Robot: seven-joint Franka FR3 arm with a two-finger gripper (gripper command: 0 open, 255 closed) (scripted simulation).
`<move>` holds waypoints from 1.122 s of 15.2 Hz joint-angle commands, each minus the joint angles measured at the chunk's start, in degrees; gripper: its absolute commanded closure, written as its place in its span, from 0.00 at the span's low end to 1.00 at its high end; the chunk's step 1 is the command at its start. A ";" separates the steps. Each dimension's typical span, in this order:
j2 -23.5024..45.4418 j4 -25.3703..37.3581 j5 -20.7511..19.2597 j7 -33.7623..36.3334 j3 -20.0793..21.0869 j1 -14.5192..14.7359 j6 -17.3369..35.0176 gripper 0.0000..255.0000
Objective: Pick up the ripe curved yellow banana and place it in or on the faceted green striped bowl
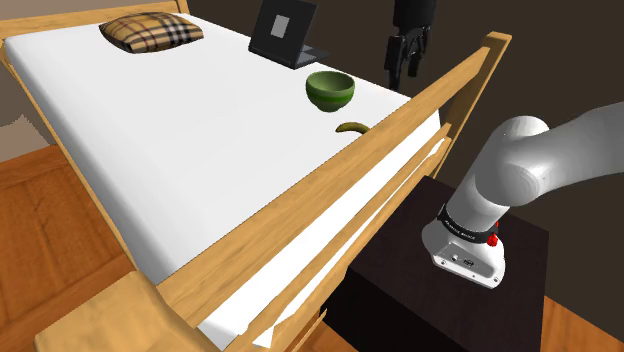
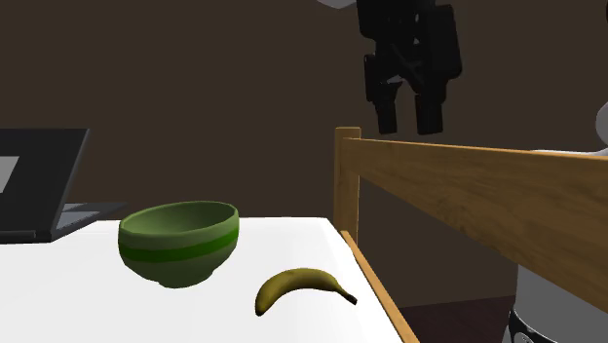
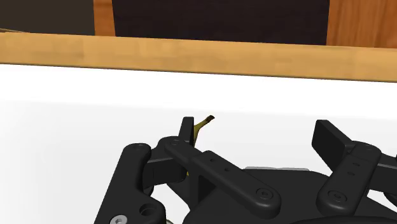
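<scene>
1. End effector (image 2: 407, 125) is released: fingers apart, nothing between them. It hangs in the air above the bed (image 1: 180, 140), clear of the banana.
2. Banana (image 2: 302, 287) lies on the white sheet, just beside the wooden footboard (image 2: 468, 185).
3. Green striped bowl (image 2: 180, 242) sits upright near the banana, not touching it.
4. Open laptop (image 1: 283, 32) stands beyond the bowl; plaid pillow (image 1: 150, 30) is at the far end.
</scene>
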 commanded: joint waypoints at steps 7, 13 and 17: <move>4.54 -6.92 -3.25 -3.59 -1.75 -0.64 13.40 0.00; 12.64 -10.81 -6.38 -6.50 -3.60 -1.58 27.50 0.00; 19.64 -11.55 -8.31 -8.05 -4.74 -2.31 36.67 0.00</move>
